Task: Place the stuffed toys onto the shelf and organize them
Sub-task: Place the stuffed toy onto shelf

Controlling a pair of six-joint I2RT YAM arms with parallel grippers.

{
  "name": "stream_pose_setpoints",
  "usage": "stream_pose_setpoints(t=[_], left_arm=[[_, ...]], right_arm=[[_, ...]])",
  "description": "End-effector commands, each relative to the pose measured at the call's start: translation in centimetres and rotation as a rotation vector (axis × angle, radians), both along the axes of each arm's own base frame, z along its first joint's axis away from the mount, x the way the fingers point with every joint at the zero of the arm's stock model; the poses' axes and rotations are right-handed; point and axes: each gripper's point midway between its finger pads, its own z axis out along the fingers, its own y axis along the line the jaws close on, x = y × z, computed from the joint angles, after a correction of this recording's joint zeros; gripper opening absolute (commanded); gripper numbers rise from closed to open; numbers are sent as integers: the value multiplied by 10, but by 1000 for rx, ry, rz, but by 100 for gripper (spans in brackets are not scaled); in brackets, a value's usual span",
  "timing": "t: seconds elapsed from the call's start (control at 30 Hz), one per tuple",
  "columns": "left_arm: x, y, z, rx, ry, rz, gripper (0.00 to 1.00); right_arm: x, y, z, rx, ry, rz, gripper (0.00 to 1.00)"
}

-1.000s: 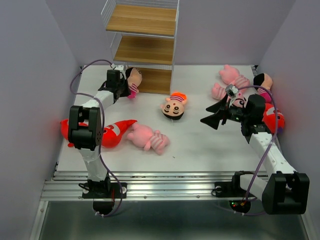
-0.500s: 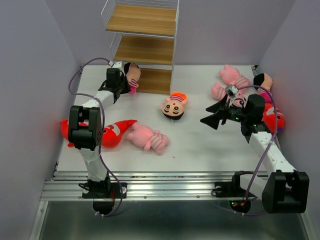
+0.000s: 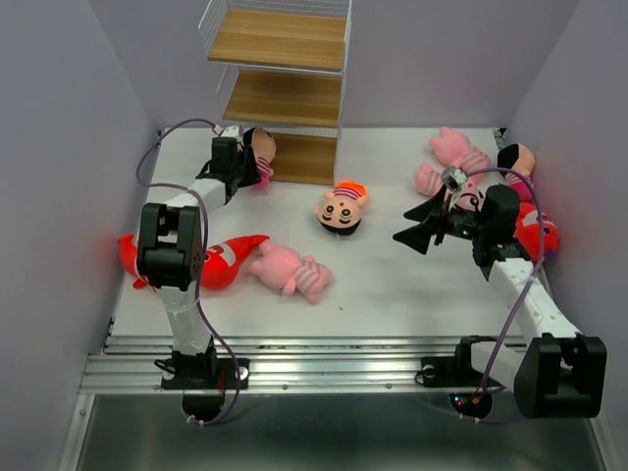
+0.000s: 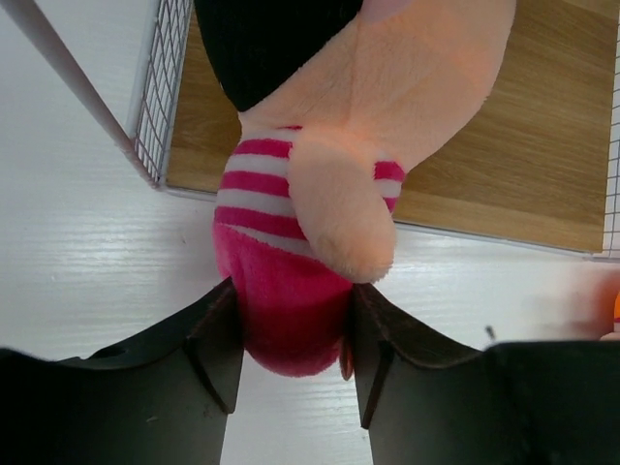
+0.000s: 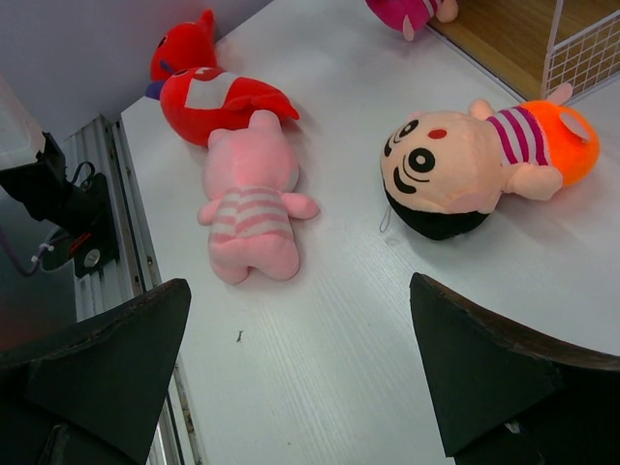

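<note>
Straddling the magenta base of the dark-haired striped plush doll (image 4: 320, 194), our L claw (image 4: 291, 329) stands half-spread, pads touching both sides; held or not, we can't tell. Doll's long axis points fwd, head over the bottom board of the light-wood wire shelf (image 4: 504, 174). R claw (image 5: 295, 368) is wide open, empty.

The doll (image 4: 291, 310) between my left jaws loses its head and face past the top edge of my left wrist view. I cannot tell whether the jaws press it or only flank it. From above, my left arm (image 3: 169, 247) partly covers two red sharks (image 3: 231, 257), and my right arm (image 3: 502, 222) hides most of a third red shark (image 3: 543, 235).
</note>
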Motion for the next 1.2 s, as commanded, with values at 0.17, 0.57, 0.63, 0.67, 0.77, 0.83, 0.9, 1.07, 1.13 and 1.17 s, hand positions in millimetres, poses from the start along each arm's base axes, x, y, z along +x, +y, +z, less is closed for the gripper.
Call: stream_pose_setpoints(t=[0.17, 0.57, 0.63, 0.67, 0.77, 0.83, 0.9, 1.07, 1.13, 1.17], left_arm=[[5, 5, 43, -13, -129, 30, 72], [-19, 10, 72, -10, -195, 33, 87], [-24, 12, 78, -14, -205, 39, 88], [-26, 12, 80, -19, -207, 44, 89], [-36, 18, 85, -57, -224, 81, 89], [-45, 20, 84, -120, -238, 96, 89], [-59, 24, 69, -189, -219, 83, 89], [-69, 35, 56, -338, -261, 67, 89], [-70, 36, 46, -360, -272, 54, 89], [-70, 36, 43, -366, -278, 46, 89]], right_arm=[[0, 2, 10, -5, -54, 19, 100], [0, 2, 9, -8, -53, 21, 100], [0, 2, 9, -10, -54, 21, 100], [0, 2, 9, -10, -51, 21, 100], [0, 2, 10, -11, -57, 22, 100], [-1, 2, 10, -10, -59, 25, 100], [-1, 2, 10, -10, -60, 28, 100], [-2, 3, 10, -9, -60, 37, 100], [-2, 3, 10, -8, -59, 38, 100], [-3, 3, 10, -8, -61, 40, 100]])
